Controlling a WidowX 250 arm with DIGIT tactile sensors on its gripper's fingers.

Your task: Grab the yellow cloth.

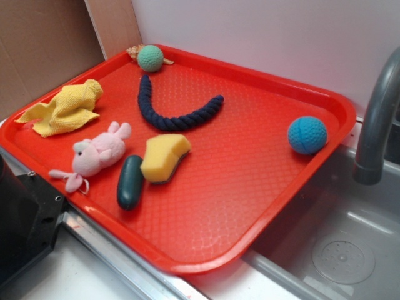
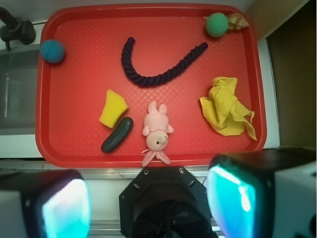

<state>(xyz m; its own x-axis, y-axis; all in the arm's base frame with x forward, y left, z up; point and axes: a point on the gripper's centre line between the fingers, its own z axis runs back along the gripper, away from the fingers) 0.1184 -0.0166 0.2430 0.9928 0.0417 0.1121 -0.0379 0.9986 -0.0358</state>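
**Claw parted and high above the tray, cloth not yet approached**

Claw first, from the exterior view: almost none of it shows. Only a dark part of the robot [image 1: 25,225] sits at the lower left corner, at the near edge of the red tray [image 1: 262,206], so this view cannot tell how the fingers stand. The yellow cloth [image 1: 65,109] lies crumpled at the tray's left end, close to the rim, with a pointed corner trailing toward the edge. The pink plush toy [image 1: 97,156] is just beside it, apart from it. The yellow sponge [image 1: 164,157] and the dark green pickle-shaped toy [image 1: 130,181] sit farther toward the middle.

Wrist view: the gripper [image 2: 148,206] hangs well above the tray and looks straight down; its two fingers [image 2: 59,208] frame the bottom of the picture, spread wide with nothing between them. The cloth [image 2: 225,106] is here at the right side of the tray, near the rim, well off the line between the fingers. The plush toy [image 2: 157,131] lies nearly under the centre, which is the wrong target.

To do this well, I judge the arm should shift toward the cloth before descending, centre over the bunched, thickest fold and not over a thin corner, keep the fingers spread until they touch fabric, and press close to the tray floor so the pinch gathers cloth. The raised rim beside it leaves little room on that side.
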